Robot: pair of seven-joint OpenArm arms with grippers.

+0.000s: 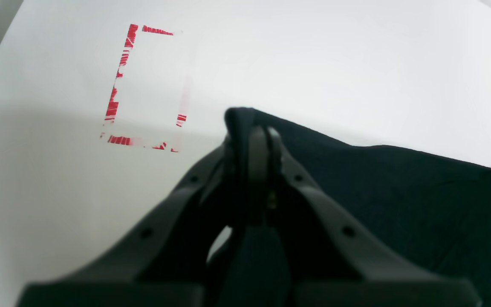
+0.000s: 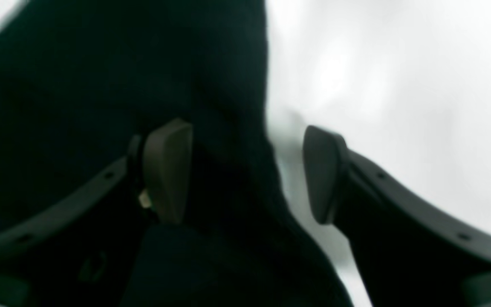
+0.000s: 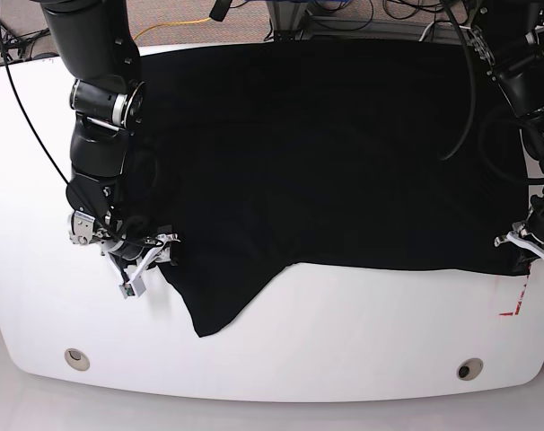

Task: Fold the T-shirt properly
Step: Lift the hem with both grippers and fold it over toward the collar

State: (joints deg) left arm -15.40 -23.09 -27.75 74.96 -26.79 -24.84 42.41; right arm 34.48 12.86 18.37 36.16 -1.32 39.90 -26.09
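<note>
The black T-shirt [image 3: 326, 153] lies spread over the white table [image 3: 362, 341], plain black side up, with no print showing. One corner hangs forward as a point at the front left. My left gripper [image 3: 526, 244] sits at the shirt's right front corner. In the left wrist view it [image 1: 259, 132] is shut on a fold of the black cloth [image 1: 399, 192]. My right gripper [image 3: 149, 260] is at the shirt's left edge. In the right wrist view it [image 2: 245, 170] is open, with the cloth's edge [image 2: 79, 85] lying between the jaws.
Red tape corner marks [image 1: 119, 85] lie on the table just outside the shirt's right front corner, and also show in the base view [image 3: 517, 303]. Two round holes [image 3: 74, 357] [image 3: 469, 369] sit near the curved front edge. Cables run behind the table.
</note>
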